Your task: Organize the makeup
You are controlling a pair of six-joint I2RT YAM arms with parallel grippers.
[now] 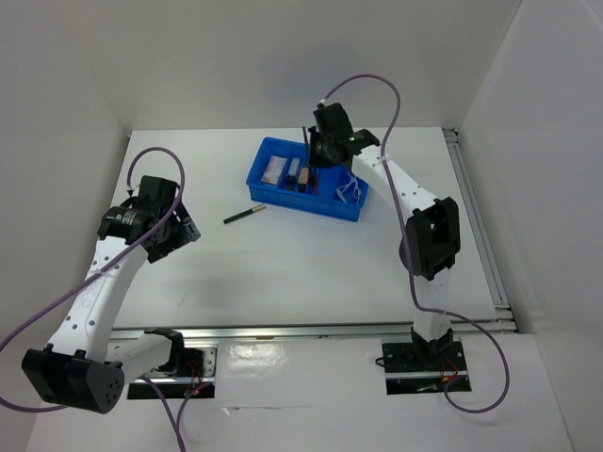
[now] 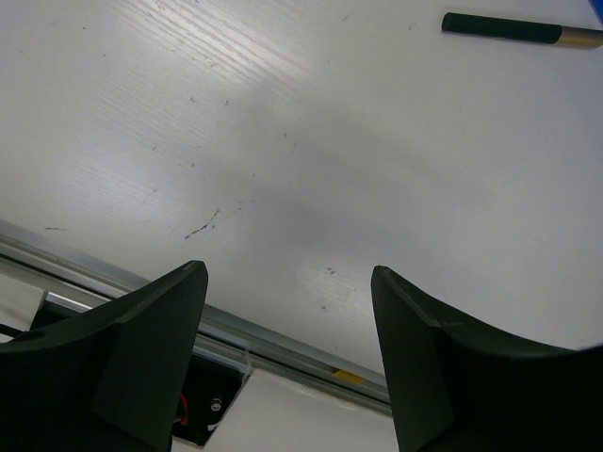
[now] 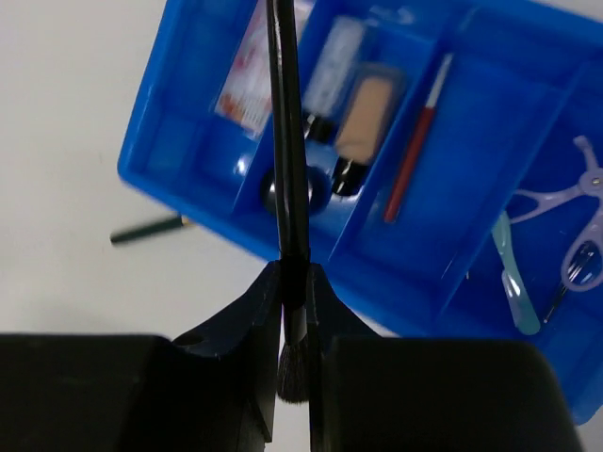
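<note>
The right fingers (image 3: 250, 315) pinch a thin black brush (image 3: 285, 141) by its hairy end over the blue plastic tray (image 3: 184, 132) near the far edge of the desk (image 1: 283, 273), so it may tip and miss its slot, while the left fingers (image 2: 151, 330) hang wide open.

White arms (image 1: 91, 287), black joints (image 1: 433, 235), purple cables (image 1: 364, 78)

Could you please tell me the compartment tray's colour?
The tray is blue; right wrist view shows it best.
</note>
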